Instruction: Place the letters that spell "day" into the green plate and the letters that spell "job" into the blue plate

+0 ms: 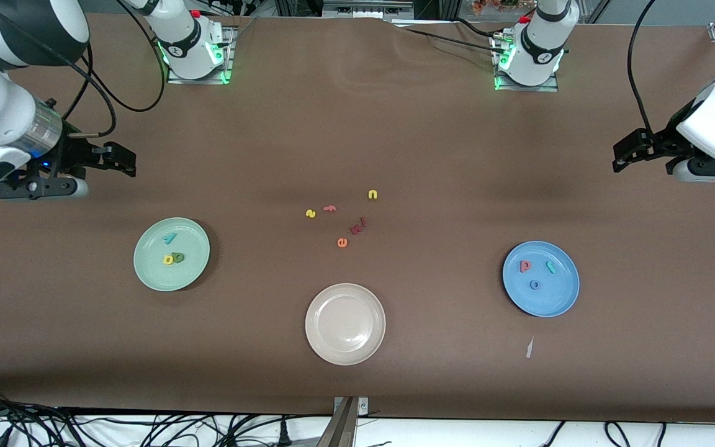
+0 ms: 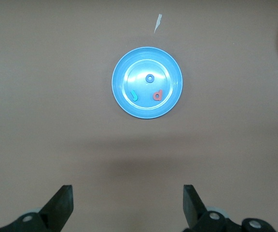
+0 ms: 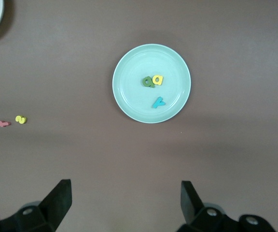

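Observation:
The green plate (image 1: 146,267) (image 3: 129,96) holds a yellow letter (image 1: 168,259) (image 3: 158,79), a dark green letter (image 1: 178,256) (image 3: 147,81) touching it, and a teal y-shape (image 1: 170,238) (image 3: 158,102). In the blue plate (image 1: 562,295) (image 2: 124,96) lie a salmon-red letter (image 1: 526,266) (image 2: 158,95), a teal hooked j (image 1: 550,267) (image 2: 134,96) and a blue ring (image 1: 535,285) (image 2: 150,78). My right gripper (image 1: 123,160) (image 3: 124,193) hangs open and empty above bare table at the right arm's end. My left gripper (image 1: 627,152) (image 2: 128,195) waits open and empty at the left arm's end.
A beige plate (image 1: 332,344) stands empty nearest the front camera. Loose letters lie mid-table: yellow n (image 1: 372,195), yellow s (image 1: 311,213), pink f (image 1: 329,208), orange e (image 1: 342,243), and two dark red pieces (image 1: 358,226). A paper scrap (image 1: 529,347) lies by the blue plate.

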You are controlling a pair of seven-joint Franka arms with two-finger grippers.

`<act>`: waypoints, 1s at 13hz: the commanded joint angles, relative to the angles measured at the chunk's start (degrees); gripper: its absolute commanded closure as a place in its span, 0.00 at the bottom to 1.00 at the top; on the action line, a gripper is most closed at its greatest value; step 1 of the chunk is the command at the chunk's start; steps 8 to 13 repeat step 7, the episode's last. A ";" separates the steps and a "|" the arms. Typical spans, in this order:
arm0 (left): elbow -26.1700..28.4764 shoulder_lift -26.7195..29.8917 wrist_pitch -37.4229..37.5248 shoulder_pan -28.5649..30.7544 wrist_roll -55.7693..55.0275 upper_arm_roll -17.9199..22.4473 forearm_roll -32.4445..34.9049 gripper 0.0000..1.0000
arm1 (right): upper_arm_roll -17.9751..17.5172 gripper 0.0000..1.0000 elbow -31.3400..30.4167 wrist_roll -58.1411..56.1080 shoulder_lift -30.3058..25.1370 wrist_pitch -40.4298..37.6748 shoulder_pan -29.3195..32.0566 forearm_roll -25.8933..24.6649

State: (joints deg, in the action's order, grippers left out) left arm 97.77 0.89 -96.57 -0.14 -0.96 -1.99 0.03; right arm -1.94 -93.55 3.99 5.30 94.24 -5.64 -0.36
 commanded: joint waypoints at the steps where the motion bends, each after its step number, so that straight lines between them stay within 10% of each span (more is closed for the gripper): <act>1: 0.93 1.04 -0.02 1.10 -0.27 -0.73 -1.17 0.00 | 0.80 0.00 1.62 0.67 -0.64 -2.74 -0.34 0.10; 13: 0.76 0.86 0.50 1.28 -0.18 -0.73 -1.17 0.00 | 0.45 0.00 4.96 0.50 -0.03 -5.91 -0.43 0.28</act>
